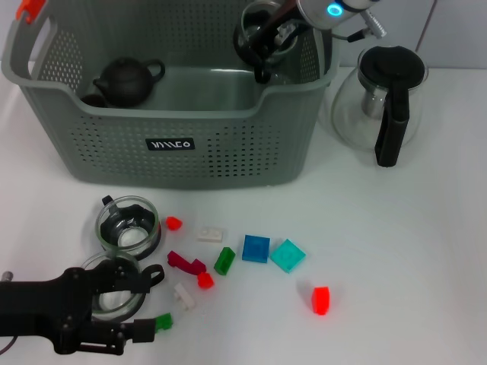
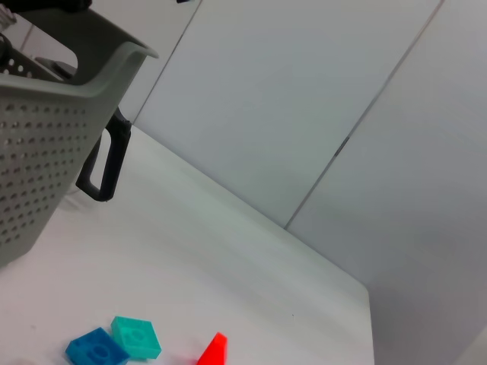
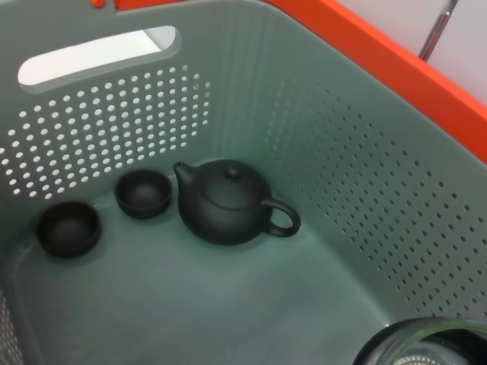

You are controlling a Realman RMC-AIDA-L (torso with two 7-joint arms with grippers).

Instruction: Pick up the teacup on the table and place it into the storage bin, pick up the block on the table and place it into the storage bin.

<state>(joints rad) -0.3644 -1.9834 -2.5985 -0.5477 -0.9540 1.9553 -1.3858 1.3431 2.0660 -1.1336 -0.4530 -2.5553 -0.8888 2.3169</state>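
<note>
Below the right gripper (image 1: 266, 46), which grips a glass teacup (image 1: 262, 34), waits the storage bin (image 1: 175, 144), release pending. Left gripper (image 1: 144, 304), near two teacups, state unclear; blocks (image 1: 256, 249) remain on the table.

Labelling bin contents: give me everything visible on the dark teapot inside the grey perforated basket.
The small dark matte teapot, ceramic or clay by its look, sits upright on the floor of the grey perforated storage bin, toward its left end. It has a round squat body, a knobbed lid in place, a short spout and a loop handle on the opposite side. Two small dark cups stand beside its spout side, apart from it. Neither gripper touches it.
</note>
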